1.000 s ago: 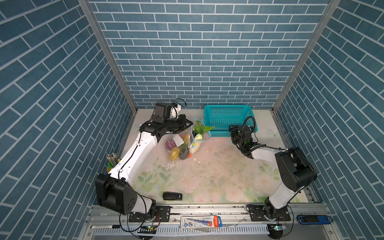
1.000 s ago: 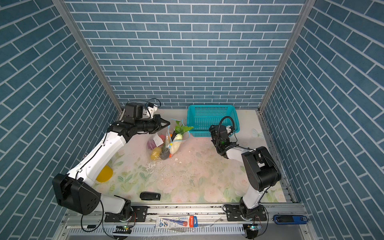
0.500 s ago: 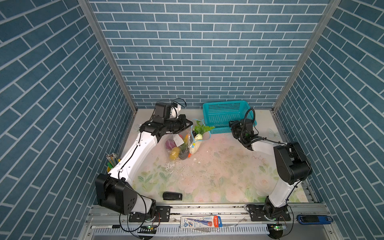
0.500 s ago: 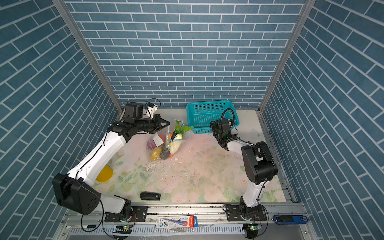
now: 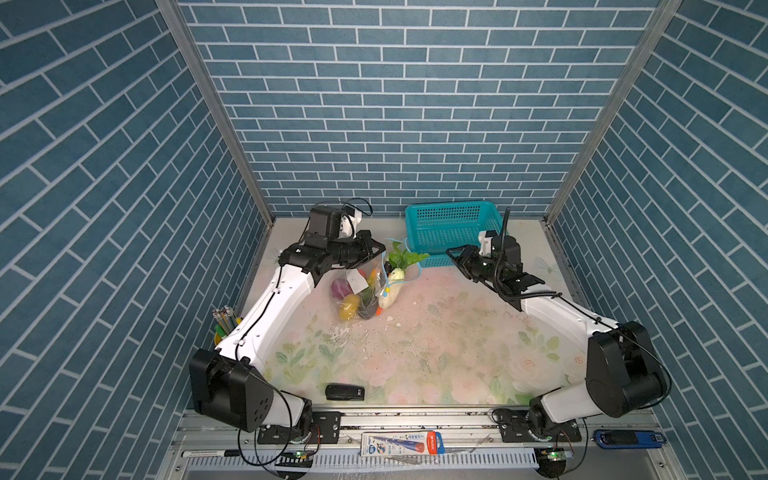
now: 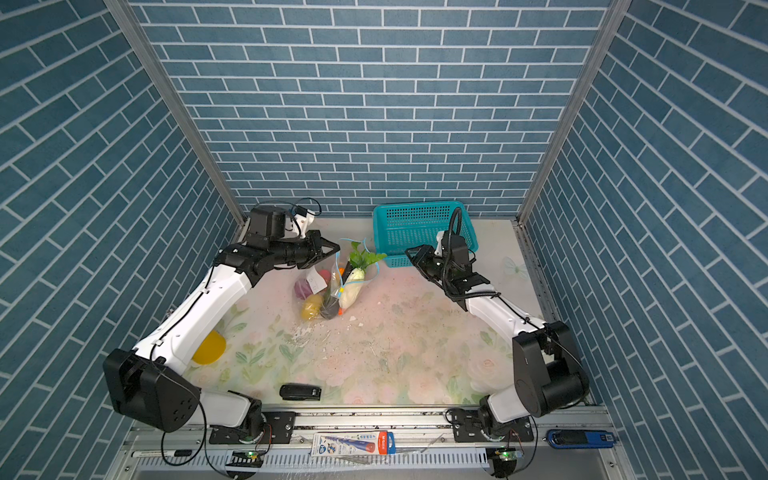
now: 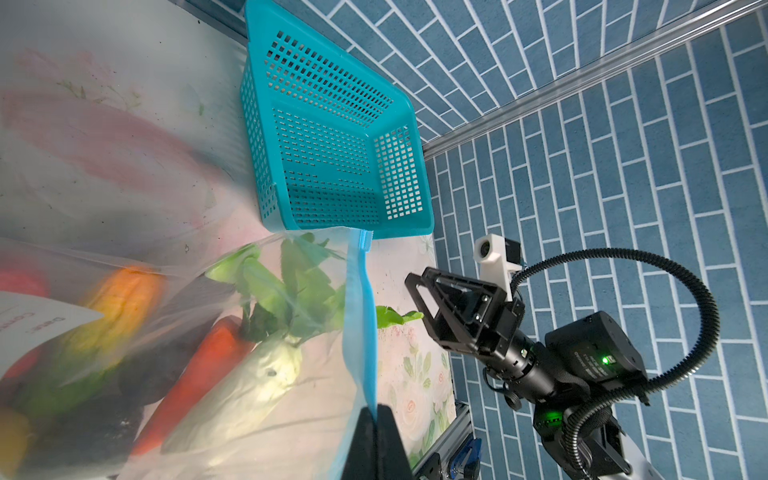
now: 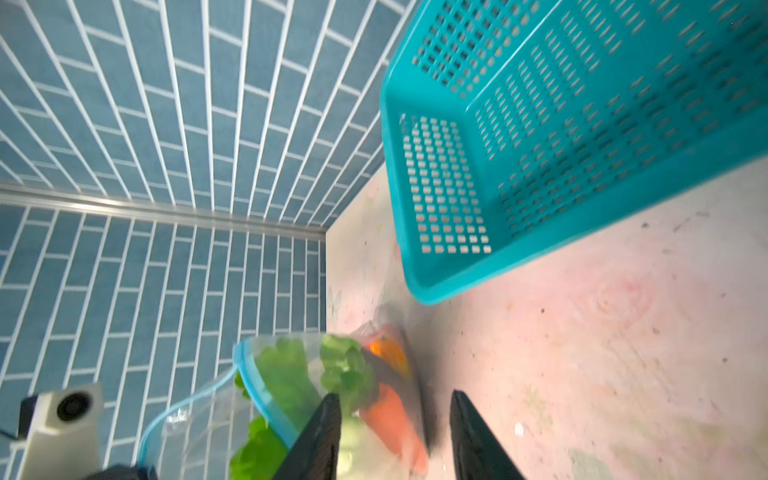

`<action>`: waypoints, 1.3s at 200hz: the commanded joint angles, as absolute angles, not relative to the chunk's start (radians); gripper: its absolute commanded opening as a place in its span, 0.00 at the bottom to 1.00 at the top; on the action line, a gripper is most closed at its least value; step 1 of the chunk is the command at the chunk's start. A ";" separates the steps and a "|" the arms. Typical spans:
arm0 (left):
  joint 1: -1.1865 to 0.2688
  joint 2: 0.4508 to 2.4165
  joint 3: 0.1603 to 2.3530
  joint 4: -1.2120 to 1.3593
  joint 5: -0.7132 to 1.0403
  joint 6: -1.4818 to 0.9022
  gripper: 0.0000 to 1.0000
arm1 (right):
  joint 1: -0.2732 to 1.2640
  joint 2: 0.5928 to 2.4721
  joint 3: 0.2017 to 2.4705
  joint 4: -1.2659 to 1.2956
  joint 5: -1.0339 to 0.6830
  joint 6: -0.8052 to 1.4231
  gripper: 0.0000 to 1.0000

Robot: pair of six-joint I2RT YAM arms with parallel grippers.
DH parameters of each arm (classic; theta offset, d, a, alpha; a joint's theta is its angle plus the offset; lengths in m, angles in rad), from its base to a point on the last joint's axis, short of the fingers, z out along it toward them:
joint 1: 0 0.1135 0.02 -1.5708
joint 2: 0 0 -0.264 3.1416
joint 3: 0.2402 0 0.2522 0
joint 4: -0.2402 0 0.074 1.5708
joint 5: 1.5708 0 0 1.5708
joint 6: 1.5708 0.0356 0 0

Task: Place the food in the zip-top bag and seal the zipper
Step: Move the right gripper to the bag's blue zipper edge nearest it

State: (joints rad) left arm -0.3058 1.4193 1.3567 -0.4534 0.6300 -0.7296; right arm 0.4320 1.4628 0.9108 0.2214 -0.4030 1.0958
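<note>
Food (image 5: pixel 348 309) inside zip-top bag (image 5: pixel 365 299); basket (image 5: pixel 451 205) just behind it, to the right.

I can read nothing cleanly here. The white label (image 7: pixel 35 326) inside the zip-top bag (image 7: pixel 316 415) carries dark print, too blurred to make out. The blue-and-red packet (image 5: pixel 401 443), well apart from the bag, bears lettering too small to read.

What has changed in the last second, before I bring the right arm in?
The right gripper edged toward the zip-top bag, its fingers narrowing but still apart and empty. The left gripper stays shut on the zipper. The bag and the food inside it have not moved; the basket has shifted back a little, toward the rear wall.
</note>
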 commanded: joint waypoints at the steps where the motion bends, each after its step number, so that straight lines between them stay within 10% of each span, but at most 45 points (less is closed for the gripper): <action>1: -0.302 1.398 1.348 -0.439 0.633 -0.728 0.00 | 0.475 1.429 0.830 0.297 -0.524 1.074 0.38; 129: -0.305 1.392 1.358 -0.452 0.630 -0.728 0.00 | 0.590 1.536 0.797 0.647 -0.584 1.152 0.36; 260: -0.304 1.388 1.360 -0.459 0.631 -0.724 0.00 | 0.607 1.537 0.835 0.622 -0.574 1.097 0.00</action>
